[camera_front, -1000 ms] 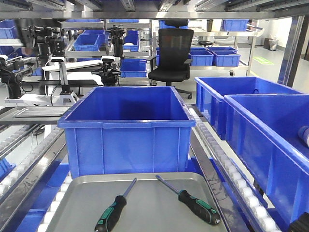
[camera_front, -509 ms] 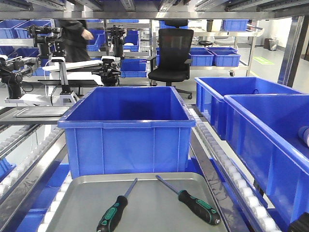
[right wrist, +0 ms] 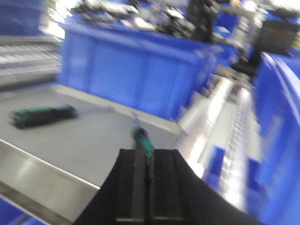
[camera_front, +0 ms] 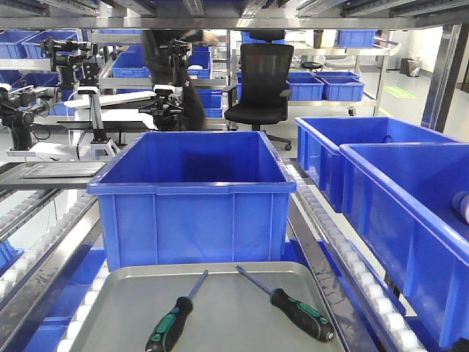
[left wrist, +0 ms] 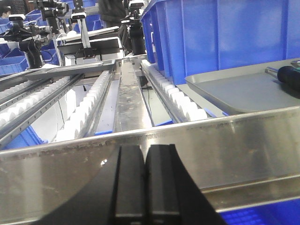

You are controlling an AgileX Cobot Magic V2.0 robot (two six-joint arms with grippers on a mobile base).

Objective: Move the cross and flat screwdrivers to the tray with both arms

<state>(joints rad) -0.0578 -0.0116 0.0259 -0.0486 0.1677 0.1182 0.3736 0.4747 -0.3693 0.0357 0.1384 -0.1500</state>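
Two screwdrivers with black and green handles lie in the grey tray [camera_front: 117, 277] at the bottom of the front view, the left one [camera_front: 170, 328] and the right one [camera_front: 300, 314], shafts pointing away. My left gripper [left wrist: 145, 180] is shut and empty, low behind a metal rail, left of the tray [left wrist: 234, 89]; a screwdriver handle [left wrist: 287, 75] shows at the far right. My right gripper [right wrist: 149, 180] is shut and empty in a blurred view. One screwdriver [right wrist: 142, 137] lies on the tray [right wrist: 89, 140] just beyond its tips, the other [right wrist: 42, 116] farther left.
A deep blue bin [camera_front: 194, 198] stands directly behind the tray. Two more blue bins [camera_front: 396, 183] stand on the right. Roller rails [camera_front: 344, 257] run along both sides. A person [camera_front: 172, 66], other arms and a black chair [camera_front: 260, 81] are in the background.
The dark part of my right arm at the lower right corner of the front view has dropped slightly. The left screwdriver has shifted slightly. The background person has walked rightward.
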